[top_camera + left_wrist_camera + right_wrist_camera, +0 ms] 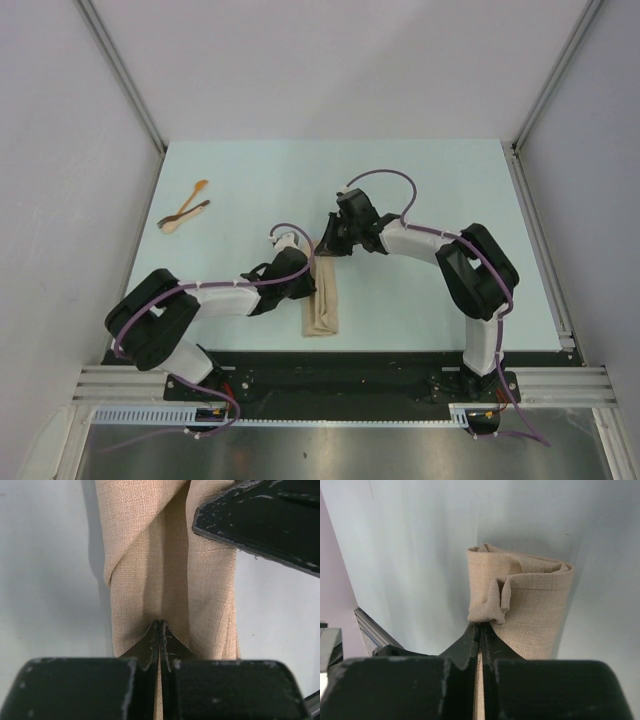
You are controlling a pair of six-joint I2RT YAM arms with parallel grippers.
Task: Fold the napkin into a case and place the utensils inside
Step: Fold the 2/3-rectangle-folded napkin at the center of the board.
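Both arms bend inward toward the centre. The left gripper and, just beyond it, the right gripper each pinch closed on the folded beige-tan cloth case.

Left wrist view: napkin runs off the top edge; left hand hides its near part. Right wrist view: right hand hides its near end. Top view: utensils, darker piece too small to identify.

The left arm and right arm share black joints and white-wrapped links, each trailed by a looping purple cable, with black bases bolted at the table's near edge and black fingers scuffed pale along their edges.
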